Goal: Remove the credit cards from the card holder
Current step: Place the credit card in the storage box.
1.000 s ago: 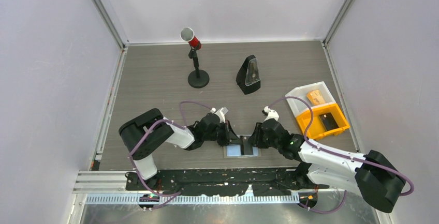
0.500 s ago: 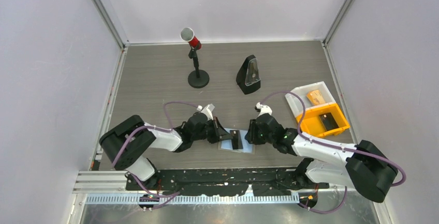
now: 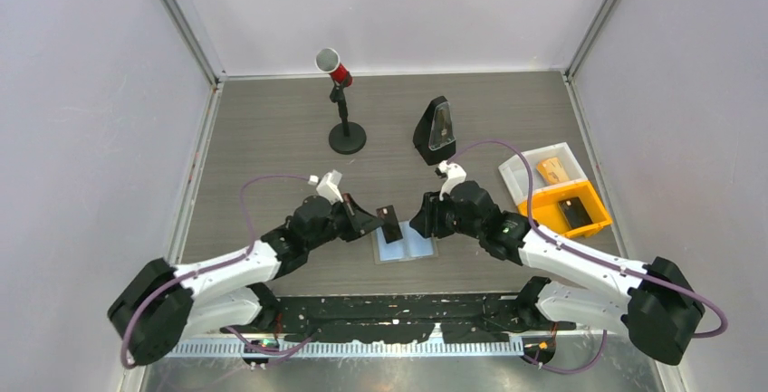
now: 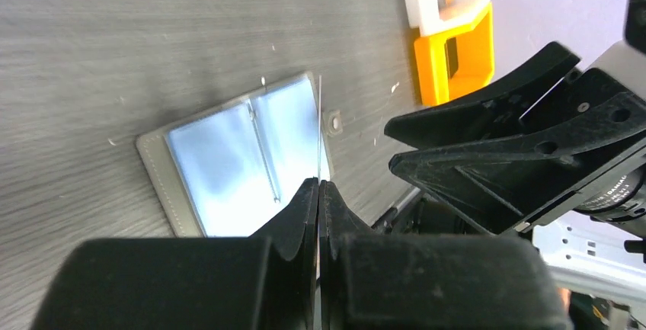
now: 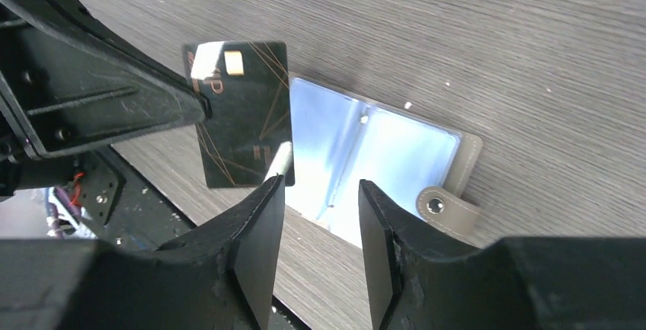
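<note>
Card holder (image 3: 406,247) lies open flat; left gripper (image 4: 318,187) pinches the black card (image 5: 240,113) above it, right gripper (image 5: 320,189) hovers half-open, holding nothing.

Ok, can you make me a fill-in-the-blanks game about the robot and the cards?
1. The left gripper is pinching a card that is coloured ____.
2. The card holder lies open on the table, showing ____ light-blue panels.
3. The right gripper holds nothing, and its jaws are ____.
4. The tray box near the right arm is white and ____.

Missing words: black, two, open, orange.
</note>
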Controlling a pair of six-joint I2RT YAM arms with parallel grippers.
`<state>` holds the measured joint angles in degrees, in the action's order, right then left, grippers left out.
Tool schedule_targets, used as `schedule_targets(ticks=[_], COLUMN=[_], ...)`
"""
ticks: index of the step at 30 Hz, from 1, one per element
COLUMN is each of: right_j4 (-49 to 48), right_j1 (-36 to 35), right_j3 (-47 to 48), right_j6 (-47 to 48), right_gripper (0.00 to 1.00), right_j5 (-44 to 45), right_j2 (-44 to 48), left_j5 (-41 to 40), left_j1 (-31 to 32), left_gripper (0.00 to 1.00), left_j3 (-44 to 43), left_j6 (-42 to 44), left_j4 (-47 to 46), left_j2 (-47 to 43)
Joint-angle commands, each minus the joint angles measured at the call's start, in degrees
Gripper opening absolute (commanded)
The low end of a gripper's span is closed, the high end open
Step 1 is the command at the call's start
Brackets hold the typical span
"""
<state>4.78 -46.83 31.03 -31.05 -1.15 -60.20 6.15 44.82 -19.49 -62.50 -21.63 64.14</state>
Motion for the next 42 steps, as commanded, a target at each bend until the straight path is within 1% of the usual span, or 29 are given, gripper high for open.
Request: schedule_targets(ticks=[1, 4, 7, 11, 14, 17, 20, 23, 25, 28, 30, 33, 35, 37, 38, 40, 41, 42], right_j4=[-3.2, -6.2, -13.1, -22.9, -26.8, -28.3, -28.6, -28.8, -28.8, -29.3, -29.3, -27.7, -26.1, -24.4, -24.3, -24.6, -25.5, -26.2], right_j1=[-0.3, -0.3, -0.3, -0.3, -0.3, -0.3, -0.3, -0.3, -0.3, -0.3, -0.3, -0.3, -0.3, -0.3, -0.3, -0.3, -0.3, -0.3], right_j3=[1.5, 1.7, 0.4, -1.8, -2.4, -2.4, -1.8, -2.0, -2.0, -1.9, -1.7, -1.7, -1.7, -1.5, -1.5, -1.5, -1.7, -1.9], right_j6=[1.2, -0.3, -3.2, -8.0, -10.5, -11.4, -11.7, -12.5, -12.5, -12.6, -12.7, -12.1, -11.7, -11.8, -12.1, -12.8, -13.0, -13.7], right_gripper=[0.5, 0.56, 0.65, 0.72, 0.73, 0.71, 0.64, 0.61, 0.58, 0.49, 0.49, 0.6, 0.64, 0.65, 0.66, 0.62, 0.56, 0.52], right_j5=[-3.9, -8.2, -12.7, -18.2, -20.9, -21.4, -22.6, -22.8, -22.7, -23.1, -23.6, -22.8, -21.6, -21.0, -21.1, -21.6, -21.9, -22.6], right_j2=[2.5, 3.2, 4.1, 5.1, 5.2, 5.0, 4.2, 4.1, 4.2, 4.1, 3.9, 4.1, 4.8, 5.7, 6.3, 6.8, 6.9, 6.8], left_j5=[-9.3, -9.1, -6.5, 0.1, 3.7, 6.3, 7.3, 8.0, 8.2, 8.4, 8.3, 8.1, 7.7, 7.1, 6.9, 6.4, 6.5, 6.4], left_j1=[-0.2, -0.2, -0.2, -0.2, -0.2, -0.2, -0.2, -0.2, -0.2, -0.2, -0.2, -0.2, -0.2, -0.2, -0.2, -0.2, -0.2, -0.2], left_gripper=[0.0, 0.0, 0.0, 0.0, 0.0, 0.0, 0.0, 0.0, 0.0, 0.0, 0.0, 0.0, 0.0, 0.0, 0.0, 0.0, 0.0, 0.0], left_j3=[-1.0, 0.1, 0.0, 1.1, 2.5, 3.9, 5.0, 6.7, 6.9, 7.2, 7.9, 7.8, 7.2, 7.1, 7.3, 7.7, 7.9, 8.0], left_j6=[4.9, 5.4, 6.0, 5.1, 2.7, 1.2, 0.9, -0.1, -0.3, -0.2, -0.8, -0.9, -0.3, 0.3, 0.3, 0.0, -0.1, -0.2], left_j4=[11.5, 12.0, 11.7, 7.6, 2.4, -3.1, -6.9, -11.4, -12.0, -12.3, -13.4, -12.5, -9.9, -8.4, -7.9, -8.0, -8.1, -8.1], left_j2=[-10.1, -17.5, -23.5, -26.3, -26.5, -25.9, -25.4, -25.2, -25.4, -25.5, -26.0, -27.2, -28.4, -29.5, -29.9, -30.7, -30.9, -31.2])
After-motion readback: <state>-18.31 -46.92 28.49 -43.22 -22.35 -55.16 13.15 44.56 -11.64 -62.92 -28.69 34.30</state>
